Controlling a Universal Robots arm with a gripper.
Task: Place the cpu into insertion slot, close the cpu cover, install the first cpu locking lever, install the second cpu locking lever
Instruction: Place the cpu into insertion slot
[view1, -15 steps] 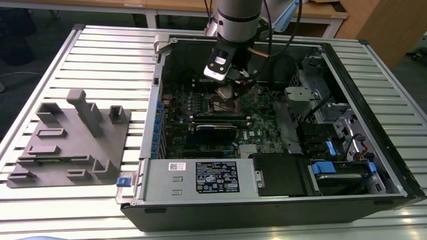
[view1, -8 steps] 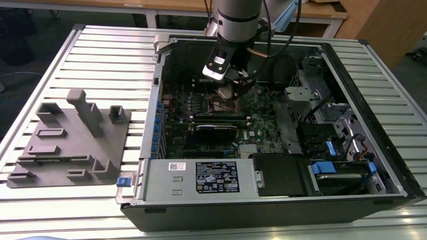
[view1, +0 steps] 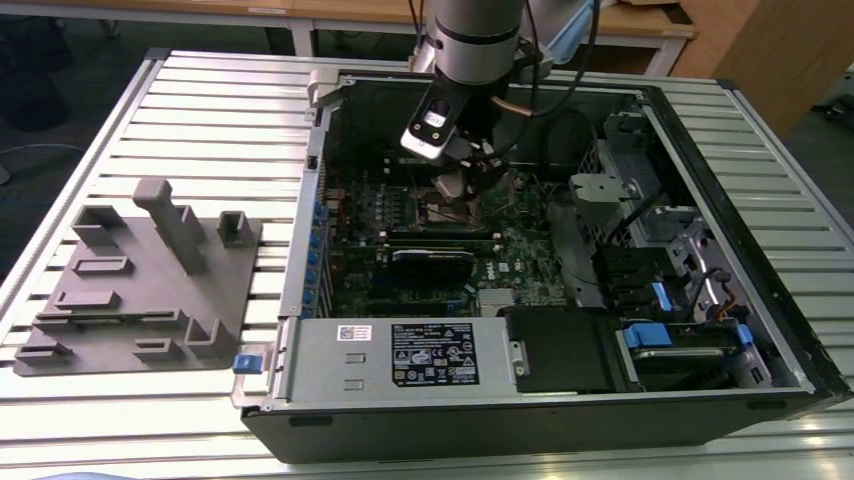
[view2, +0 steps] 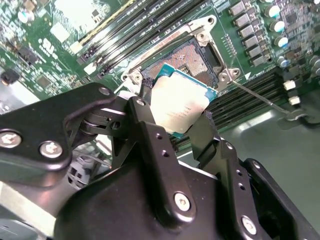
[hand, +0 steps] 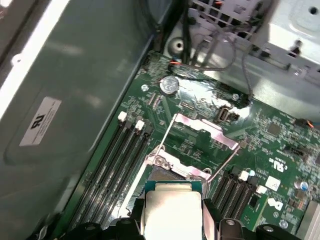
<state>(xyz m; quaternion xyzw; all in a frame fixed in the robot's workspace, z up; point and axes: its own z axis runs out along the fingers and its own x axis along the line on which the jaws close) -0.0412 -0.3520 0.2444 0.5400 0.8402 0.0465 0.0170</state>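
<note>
The gripper (view2: 176, 104) pinched the cpu (hand: 172, 212) above the open slot (view2: 192, 57) — first step, not yet done — it looked to need lining up flat.

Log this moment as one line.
claw: shut on small silvery square cpu | place: over open socket | thin silvery metal cpu cover: open

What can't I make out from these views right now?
- Second wrist view: the cpu, held in the gripper, covers part of the socket; touching or above it, cannot tell.
- First wrist view: the picture edge cuts off the cpu.
- Exterior view: the gripper hides part of the socket.
</note>
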